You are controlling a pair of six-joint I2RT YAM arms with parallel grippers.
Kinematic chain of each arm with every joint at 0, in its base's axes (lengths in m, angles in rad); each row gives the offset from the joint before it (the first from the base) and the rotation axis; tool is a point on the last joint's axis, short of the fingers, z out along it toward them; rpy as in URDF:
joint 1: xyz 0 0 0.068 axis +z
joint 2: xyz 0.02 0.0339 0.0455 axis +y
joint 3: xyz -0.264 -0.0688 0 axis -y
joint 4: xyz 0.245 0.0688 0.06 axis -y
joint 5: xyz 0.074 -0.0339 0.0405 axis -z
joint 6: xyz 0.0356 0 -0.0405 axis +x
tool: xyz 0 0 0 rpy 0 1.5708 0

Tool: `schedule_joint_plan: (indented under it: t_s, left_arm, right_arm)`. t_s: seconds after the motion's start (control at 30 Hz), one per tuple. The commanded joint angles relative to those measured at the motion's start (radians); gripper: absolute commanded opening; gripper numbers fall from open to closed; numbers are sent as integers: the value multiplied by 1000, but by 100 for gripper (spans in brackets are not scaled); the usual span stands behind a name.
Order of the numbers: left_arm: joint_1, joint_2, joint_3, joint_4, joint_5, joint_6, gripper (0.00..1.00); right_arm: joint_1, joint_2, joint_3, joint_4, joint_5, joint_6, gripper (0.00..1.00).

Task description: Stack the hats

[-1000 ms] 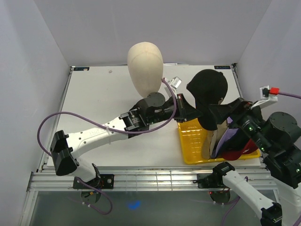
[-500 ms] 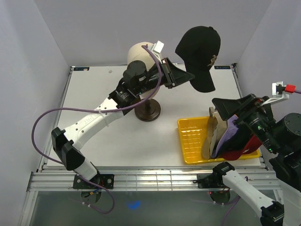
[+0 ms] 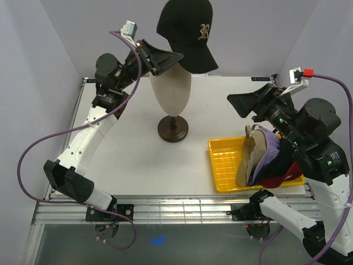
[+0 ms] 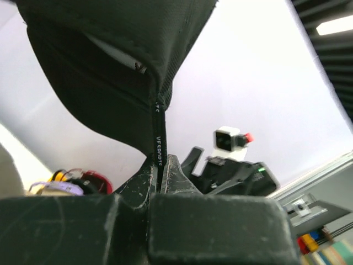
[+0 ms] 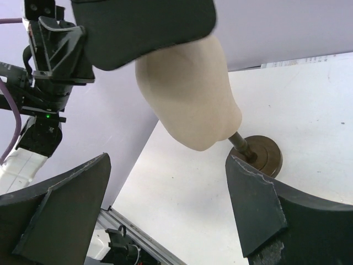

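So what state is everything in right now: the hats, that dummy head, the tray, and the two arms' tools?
mannequin head, upright on its stand.
black cap, in the air over the mannequin head, pinched at its brim's side edge.
left tool, shut on the black cap.
right tool, open, empty.
yellow tray, flat on the table, left part bare.
other caps, bunched on edge in the tray's right part.

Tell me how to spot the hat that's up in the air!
Find the beige mannequin head on its dark stand in the middle of the table. Over its top hangs a black cap, pinched by the left gripper. It alone shows a gold letter and is in the air; the other caps sit bunched in the yellow tray.
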Motion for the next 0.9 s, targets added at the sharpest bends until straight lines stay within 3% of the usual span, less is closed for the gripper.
schedule_joint_plan:
  t_s: [0.0, 0.27, 0.67, 0.87]
  left_arm:
    - [107, -97, -50, 218, 141, -205, 0]
    - [197, -103, -268, 580, 247, -475, 0]
    - [283, -51, -382, 857, 282, -659, 0]
    - [287, -11, -405, 920, 301, -695, 0]
  right_arm:
    - [-2, -4, -20, 98, -29, 2, 90]
    - [-2, 30, -57, 146, -70, 7, 90]
    - [-2, 45, -120, 181, -98, 14, 91]
    - [-2, 39, -143, 181, -91, 10, 91]
